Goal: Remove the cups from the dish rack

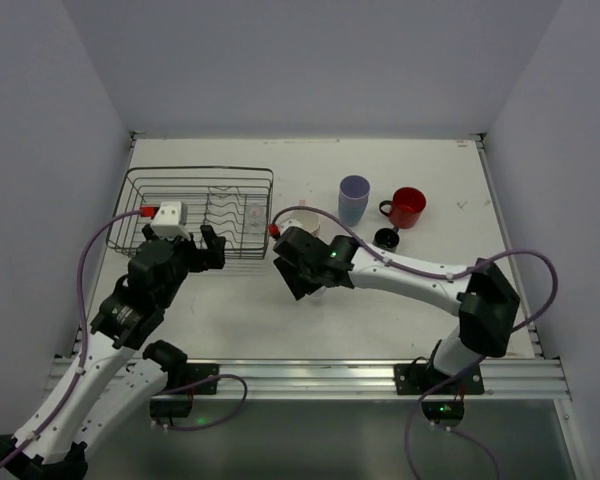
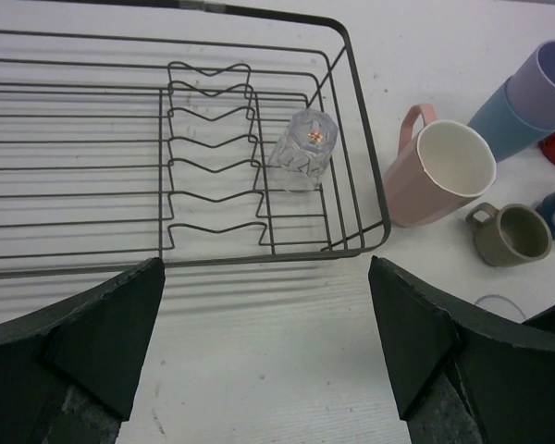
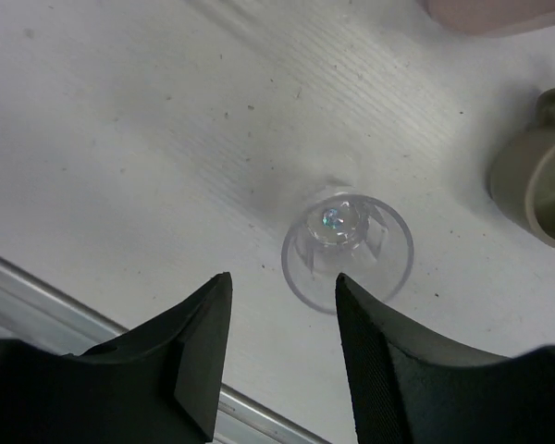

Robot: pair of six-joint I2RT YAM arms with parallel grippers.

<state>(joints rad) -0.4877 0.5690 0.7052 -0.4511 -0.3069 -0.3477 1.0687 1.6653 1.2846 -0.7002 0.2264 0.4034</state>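
Note:
The black wire dish rack stands at the back left; in the left wrist view a clear glass cup lies in its right end. My left gripper is open and empty just in front of the rack. My right gripper is open above a second clear glass cup that stands upright on the table just past its fingertips, not held. A pink cup, an olive mug, a lavender tumbler nested in a blue cup and a red mug stand on the table right of the rack.
White walls close in the table on the left, back and right. A metal rail runs along the near edge; it also shows in the right wrist view. The right arm stretches across the middle of the table.

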